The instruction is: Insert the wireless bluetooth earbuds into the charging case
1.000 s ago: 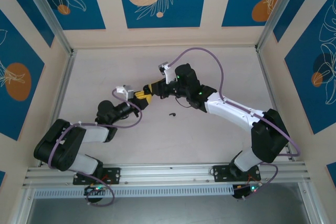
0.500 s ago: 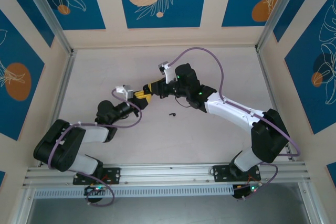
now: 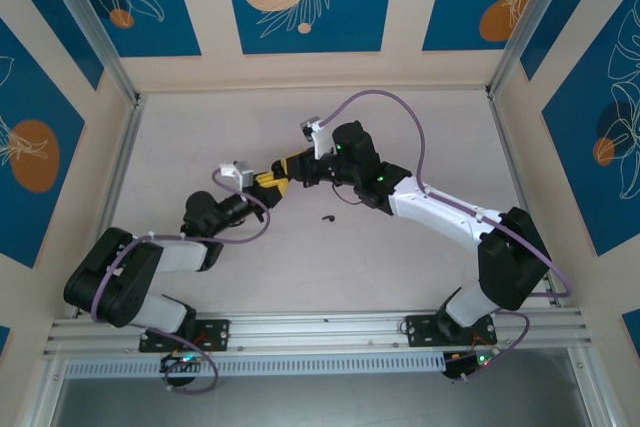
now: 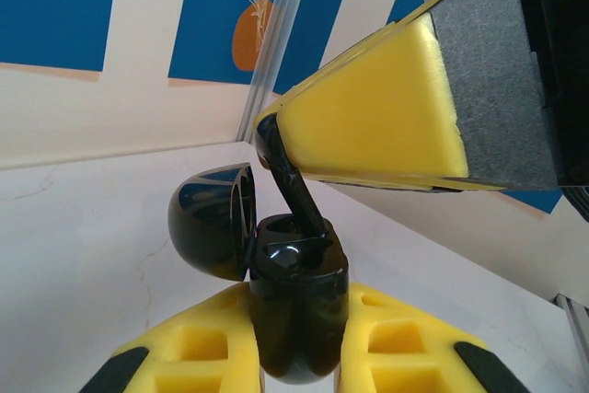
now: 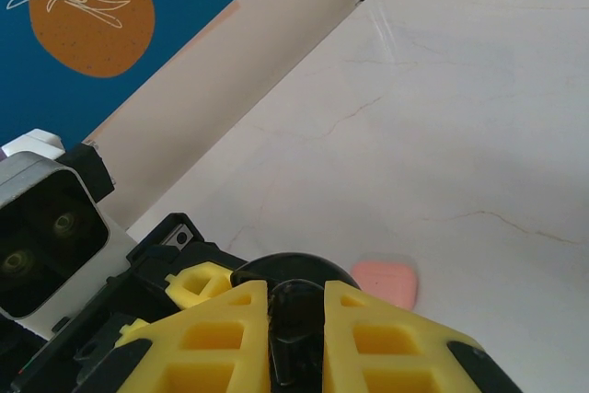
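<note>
Left gripper (image 4: 296, 342) clamps the case (image 4: 299, 273), right gripper (image 5: 294, 319) pinches a bud (image 4: 293, 186); its tilted stem could jam on the rim or slip.

Glossy black rounded plastic charging case (image 4: 296, 319), lid black too. Thin black curved earbud (image 4: 293, 186). Yellow foam fingers with black patches on left gripper (image 4: 296, 342) and right gripper (image 5: 294, 306). Small pale pink rounded object (image 5: 386, 281), lower centre. White marble-look table (image 5: 479, 135), faint grey veins. Wall panels (image 3: 350, 7) blue, orange discs, white leaf outlines, cream bands.
</note>
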Tool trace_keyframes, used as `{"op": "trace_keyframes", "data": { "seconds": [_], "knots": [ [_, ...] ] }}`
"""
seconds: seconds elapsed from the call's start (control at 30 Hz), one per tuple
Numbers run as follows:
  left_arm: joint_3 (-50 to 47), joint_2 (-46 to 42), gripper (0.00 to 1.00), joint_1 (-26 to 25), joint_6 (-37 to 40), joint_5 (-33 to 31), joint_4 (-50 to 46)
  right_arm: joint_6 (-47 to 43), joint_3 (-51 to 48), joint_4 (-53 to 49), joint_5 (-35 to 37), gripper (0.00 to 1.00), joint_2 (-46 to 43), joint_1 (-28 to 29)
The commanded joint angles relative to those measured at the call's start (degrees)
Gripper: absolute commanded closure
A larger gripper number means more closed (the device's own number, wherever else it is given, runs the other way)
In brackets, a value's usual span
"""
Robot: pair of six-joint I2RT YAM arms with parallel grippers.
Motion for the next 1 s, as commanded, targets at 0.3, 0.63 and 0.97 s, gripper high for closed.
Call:
{"op": "trace_keyframes", "data": {
  "seconds": [0.3, 0.63, 0.97],
  "knots": [
    [1.9, -1.5, 1.0, -0.6, -2.3, -1.8, 3.0, 1.5, 0.1, 3.8, 0.3, 0.83, 1.1, 2.3],
    [0.6, -1.3, 1.0, -0.6, -0.4, -2.6, 1.1, 0.8, 0.5, 3.3, 0.9, 0.83, -0.4, 1.9],
    [0.3, 0.6, 1.0, -0.6, -1.3, -2.5, 2.8, 1.5, 0.2, 5.5, 1.5, 0.83, -0.4, 1.8]
  ]
}}
